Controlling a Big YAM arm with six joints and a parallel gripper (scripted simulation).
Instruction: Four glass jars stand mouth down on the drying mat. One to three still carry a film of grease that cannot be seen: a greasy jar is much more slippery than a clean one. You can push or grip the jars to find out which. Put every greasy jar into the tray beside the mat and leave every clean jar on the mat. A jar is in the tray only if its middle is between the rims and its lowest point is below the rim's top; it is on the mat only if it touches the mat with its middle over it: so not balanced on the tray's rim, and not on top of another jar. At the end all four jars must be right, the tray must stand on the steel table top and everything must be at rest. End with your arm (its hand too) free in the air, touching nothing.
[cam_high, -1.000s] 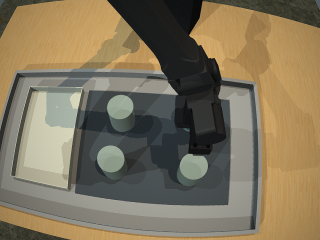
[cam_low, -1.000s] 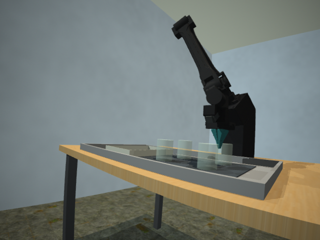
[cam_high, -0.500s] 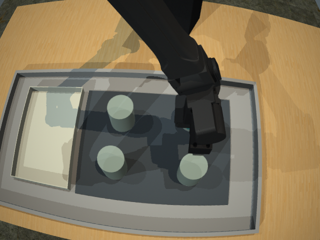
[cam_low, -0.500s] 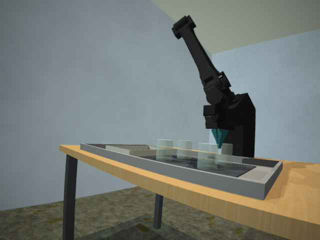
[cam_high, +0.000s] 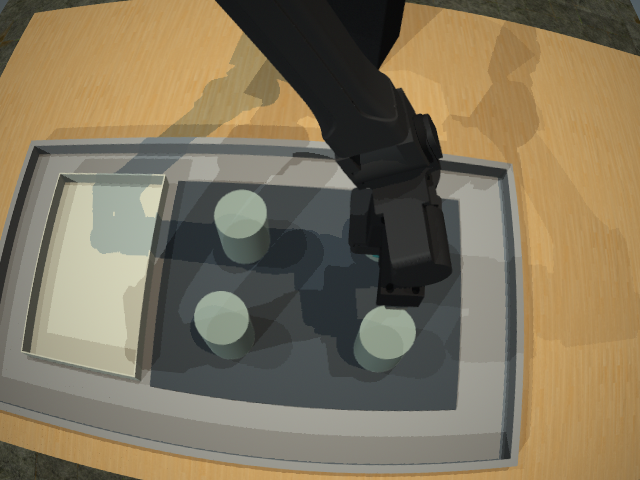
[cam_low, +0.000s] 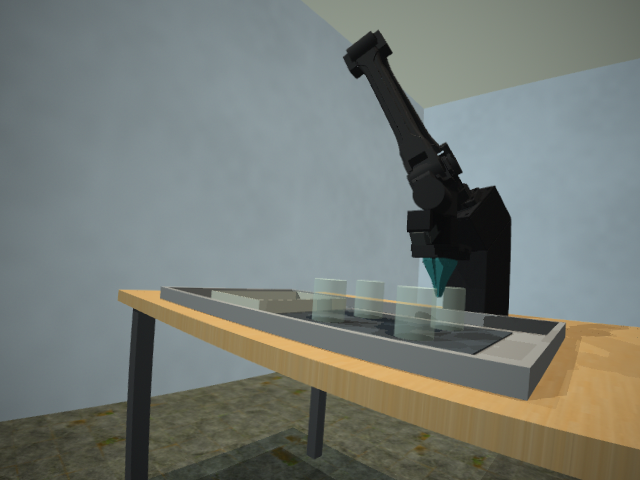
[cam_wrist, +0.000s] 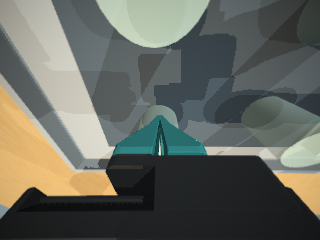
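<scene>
Four pale green glass jars stand mouth down on the dark mat (cam_high: 305, 392) (cam_wrist: 117, 60). The back-left jar (cam_high: 242, 227) (cam_low: 369, 298), front-left jar (cam_high: 222, 320) (cam_low: 329, 299) and front-right jar (cam_high: 385, 335) (cam_low: 413, 312) (cam_wrist: 153, 20) stand apart. The back-right jar (cam_low: 455, 310) (cam_wrist: 159, 110) is hidden under the arm in the top view. My gripper (cam_low: 438, 296) (cam_wrist: 159, 119) is shut and empty, pointing down, its teal tips near jar-top height by the back-right jar; contact cannot be told. The cream tray (cam_high: 82, 310) (cam_low: 281, 305) left of the mat holds no jar.
The steel table top (cam_high: 488, 310) has a raised grey rim (cam_high: 518, 310) (cam_low: 392, 356) around the tray and mat. The wooden table (cam_high: 578, 206) (cam_low: 594, 413) extends beyond it. The black arm (cam_high: 361, 113) (cam_low: 398, 113) reaches in from the back, over the mat's right half.
</scene>
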